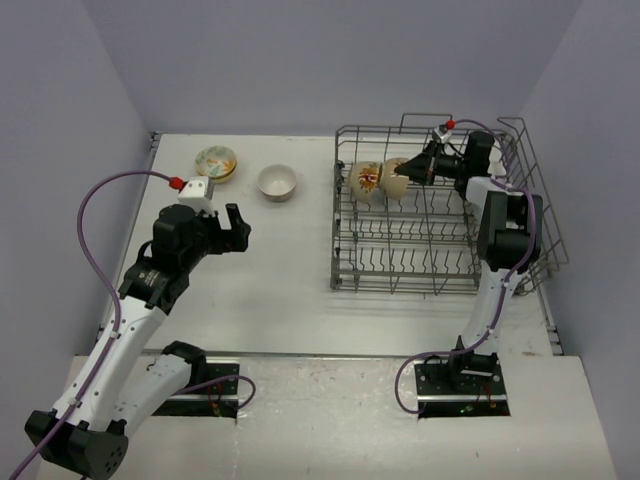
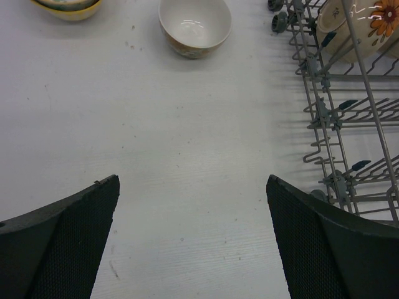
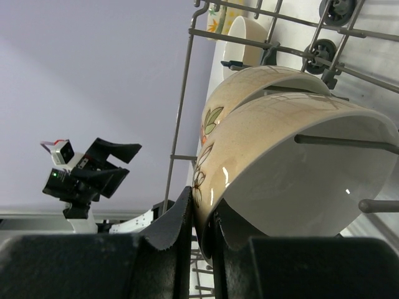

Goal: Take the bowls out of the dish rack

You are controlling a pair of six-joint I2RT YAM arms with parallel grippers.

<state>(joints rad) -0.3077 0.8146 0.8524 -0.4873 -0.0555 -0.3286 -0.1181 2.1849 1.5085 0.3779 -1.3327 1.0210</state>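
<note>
**A:** What do we have in our right gripper (image 3: 202, 219)?

**B:** Its jaws are pinched narrow on the rim of a beige bowl (image 3: 280, 162) with leaf marks on its outside. One finger is against the outer wall and the other is inside. The bowl stands on edge among the tines of the dish rack (image 3: 181, 106).

**A:** Anything beside it?

**B:** A second beige bowl (image 3: 262, 78) sits just behind it, also on edge and very close. We cannot tell whether they touch. From above we see the pair in the far-left part of the rack.

**A:** And our left gripper (image 2: 192, 182)?

**B:** It is spread wide with nothing between the fingers. It hovers over the bare table (image 2: 187, 124), well to the left of the rack, about level with its middle.

**A:** What lies beyond it?

**B:** A cream bowl (image 2: 194, 25) sits upright on the table, apart from the rack. Farther left, near the table's far edge, is a yellow bowl (image 1: 215, 163) with a floral inside. We cannot tell whether that one is a single bowl or a stack.
</note>
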